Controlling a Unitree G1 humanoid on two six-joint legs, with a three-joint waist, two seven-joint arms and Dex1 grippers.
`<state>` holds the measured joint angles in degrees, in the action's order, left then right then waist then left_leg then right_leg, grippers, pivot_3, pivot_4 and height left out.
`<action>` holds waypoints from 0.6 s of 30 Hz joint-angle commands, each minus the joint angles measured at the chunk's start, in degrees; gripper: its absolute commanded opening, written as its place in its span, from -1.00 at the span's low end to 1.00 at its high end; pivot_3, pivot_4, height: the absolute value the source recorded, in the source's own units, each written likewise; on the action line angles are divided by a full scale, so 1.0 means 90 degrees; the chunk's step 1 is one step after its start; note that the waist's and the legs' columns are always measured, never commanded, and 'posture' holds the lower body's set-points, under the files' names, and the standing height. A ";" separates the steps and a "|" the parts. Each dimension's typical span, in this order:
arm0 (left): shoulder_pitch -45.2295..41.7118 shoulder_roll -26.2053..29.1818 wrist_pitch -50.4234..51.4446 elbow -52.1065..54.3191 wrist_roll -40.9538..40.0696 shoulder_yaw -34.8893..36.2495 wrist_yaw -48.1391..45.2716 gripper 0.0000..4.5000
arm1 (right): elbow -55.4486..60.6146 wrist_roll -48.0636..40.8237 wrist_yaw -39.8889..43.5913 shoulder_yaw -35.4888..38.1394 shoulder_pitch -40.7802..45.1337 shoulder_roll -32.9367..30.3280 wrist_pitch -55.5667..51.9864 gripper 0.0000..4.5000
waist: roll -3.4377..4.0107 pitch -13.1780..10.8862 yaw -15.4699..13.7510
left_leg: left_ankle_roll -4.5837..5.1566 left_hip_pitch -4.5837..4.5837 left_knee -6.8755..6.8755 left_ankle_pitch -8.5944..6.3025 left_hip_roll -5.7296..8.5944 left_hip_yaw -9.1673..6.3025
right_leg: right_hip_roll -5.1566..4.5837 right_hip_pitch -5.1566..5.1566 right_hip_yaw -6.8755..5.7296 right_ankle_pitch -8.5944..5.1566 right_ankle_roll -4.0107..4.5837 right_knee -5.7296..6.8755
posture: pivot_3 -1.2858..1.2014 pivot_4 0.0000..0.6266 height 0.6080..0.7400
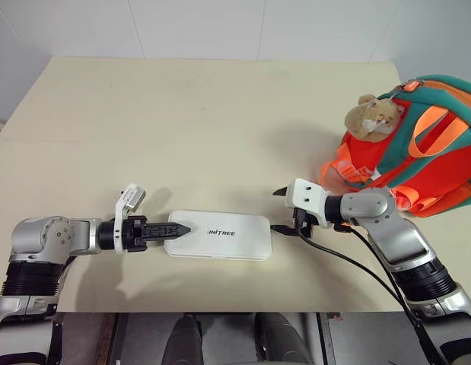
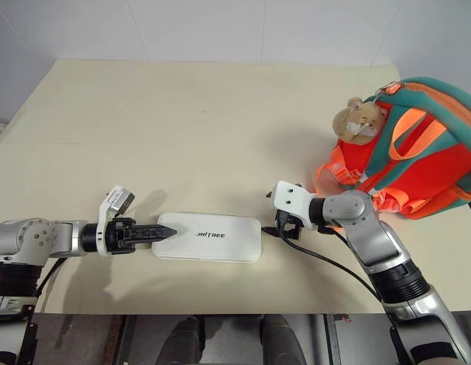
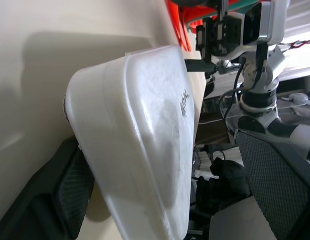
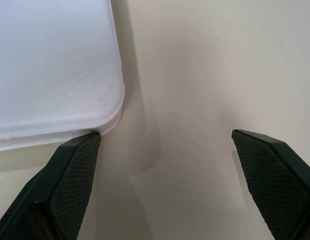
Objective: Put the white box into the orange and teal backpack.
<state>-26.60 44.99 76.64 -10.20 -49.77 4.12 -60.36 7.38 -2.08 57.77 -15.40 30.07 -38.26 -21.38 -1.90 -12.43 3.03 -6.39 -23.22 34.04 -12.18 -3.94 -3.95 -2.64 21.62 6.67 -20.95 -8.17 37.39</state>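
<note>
Evidently the pick-up step is in hand and nothing is lifted yet. From the head views, the white box (image 1: 217, 235) is seen lying flat on the worktop (image 1: 205, 122) between the two claws: the left claw (image 1: 174, 228) is at its one short end, the right claw (image 1: 284, 211) just off the opposite end, and the orange and teal backpack (image 1: 418, 144) stands behind the right claw, well apart from the box. Through the left wrist view, the box's glossy white, round-cornered end is found between spread fingers (image 3: 69, 190), unpinched. Through the right wrist view, a rounded corner of the box is seen close to one finger (image 4: 74, 170), the jaws likewise spread wide over bare worktop. A closing grip on the box is judged to be called for next, then a carry to the backpack.
</note>
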 commanded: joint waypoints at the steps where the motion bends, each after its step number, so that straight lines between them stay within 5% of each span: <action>1: -0.0111 -0.0039 -0.0025 -0.0100 -0.0046 0.0091 -0.0145 1.00 | 0.0263 -0.0071 -0.0037 0.0184 -0.0029 -0.0064 0.0014 0.97 | 0.0000 0.0000 0.0007 | 0.0000 0.0000 0.0000 0.0000 0.0000 0.0000 | 0.0000 0.0000 0.0000 0.0000 0.0000 0.0000 | 0.03 -0.52 1.00; 5: -0.0158 -0.0053 -0.0045 -0.0101 0.0023 0.0072 -0.0066 0.72 | 0.0267 -0.0074 -0.0040 0.0200 -0.0028 -0.0070 0.0011 1.00 | 0.0000 0.0000 0.0006 | 0.0000 0.0000 0.0000 0.0000 0.0000 0.0000 | 0.0000 0.0000 0.0000 0.0000 0.0000 0.0000 | 0.03 -0.52 1.00; 12: -0.0129 -0.0019 -0.0134 -0.0056 0.0170 -0.0110 -0.0134 -0.24 | 0.0200 -0.0069 -0.0057 0.0226 0.0021 -0.0069 0.0033 1.00 | 0.0000 0.0000 0.0000 | 0.0000 0.0000 0.0000 0.0000 0.0000 0.0000 | 0.0000 0.0000 0.0000 0.0000 0.0000 0.0000 | 0.03 -0.52 1.00; 18: -0.0157 -0.0085 -0.0126 -0.0035 0.0062 0.0279 -0.0001 -0.42 | 0.0306 -0.0162 -0.0208 0.0406 -0.0003 -0.0010 -0.0079 1.00 | -0.0001 0.0001 0.0000 | 0.0000 0.0002 0.0001 0.0002 0.0000 -0.0001 | 0.0000 -0.0002 -0.0001 0.0001 -0.0001 0.0002 | 0.03 -0.52 1.00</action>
<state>-27.41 44.05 76.11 -11.65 -49.35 4.62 -62.22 7.70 -2.23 56.68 -13.92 30.05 -38.59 -21.81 -1.91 -12.43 3.03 -6.39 -23.20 34.05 -12.16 -3.94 -3.96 -2.64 21.60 6.66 -20.94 -8.18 37.40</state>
